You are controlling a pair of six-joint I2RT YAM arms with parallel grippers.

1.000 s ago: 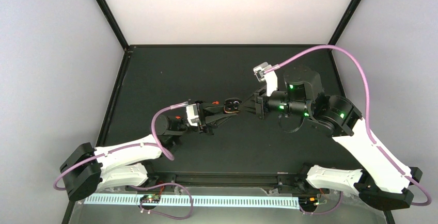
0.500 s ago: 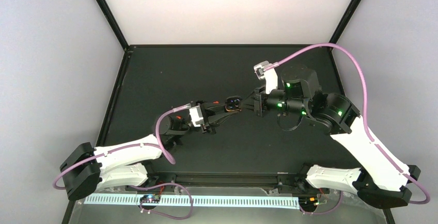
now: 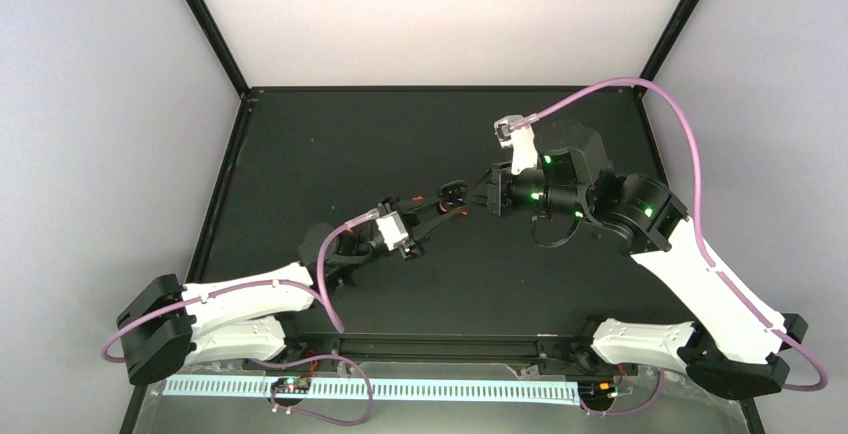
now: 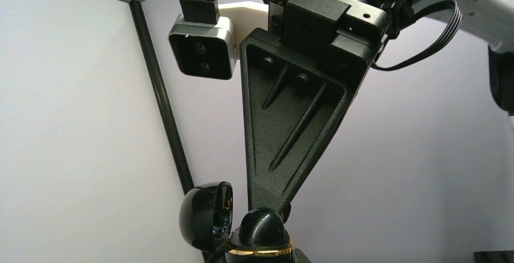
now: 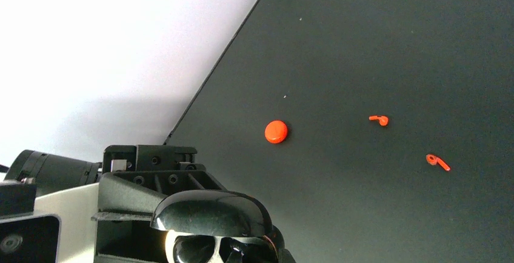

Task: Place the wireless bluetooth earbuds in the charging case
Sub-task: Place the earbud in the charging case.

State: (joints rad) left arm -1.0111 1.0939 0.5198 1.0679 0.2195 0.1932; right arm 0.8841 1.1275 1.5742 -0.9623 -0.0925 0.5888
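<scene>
The left hand [image 3: 445, 206] grips the glossy black clamshell charging case [image 5: 212, 214], lid open, above the middle of the dark surface [image 5: 394, 33]. The closed right hand [image 3: 470, 192] touches its top. Two tiny orange plastic earbuds [image 5: 379, 119] lie on the surface, well apart from both hands.

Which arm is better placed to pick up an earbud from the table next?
Right, probably: the left end effector holds the black glossy object; the right wrist view faces both earbuds on the table.
</scene>
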